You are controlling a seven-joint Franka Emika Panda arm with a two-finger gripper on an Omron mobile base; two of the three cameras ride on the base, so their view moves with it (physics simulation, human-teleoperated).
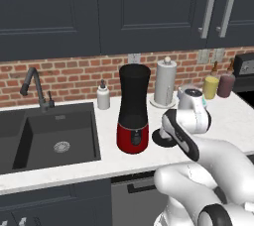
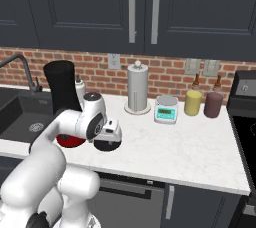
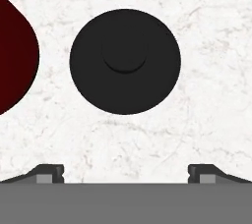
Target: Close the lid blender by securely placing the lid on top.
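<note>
The lid (image 3: 125, 61), a flat round black disc with a raised centre knob, lies on the white marble counter (image 3: 206, 46) right under my hand. My gripper (image 3: 126, 173) hangs above it, open, both fingertips (image 3: 50, 172) spread wide and holding nothing. The blender (image 1: 133, 111) stands upright just left of the lid (image 1: 159, 138), its black jar open at the top above its red base (image 3: 12, 56). In the right base view the lid (image 2: 107, 145) peeks out below my hand (image 2: 109, 130), beside the blender (image 2: 62, 89), which my arm partly hides.
A paper-towel roll (image 1: 165, 84) and a small white soap bottle (image 1: 103, 96) stand by the brick wall. A kitchen scale (image 2: 166, 109) and two jars (image 2: 192, 102) sit to the right. The sink (image 1: 49, 136) lies left of the blender, a stove (image 2: 245, 97) at far right.
</note>
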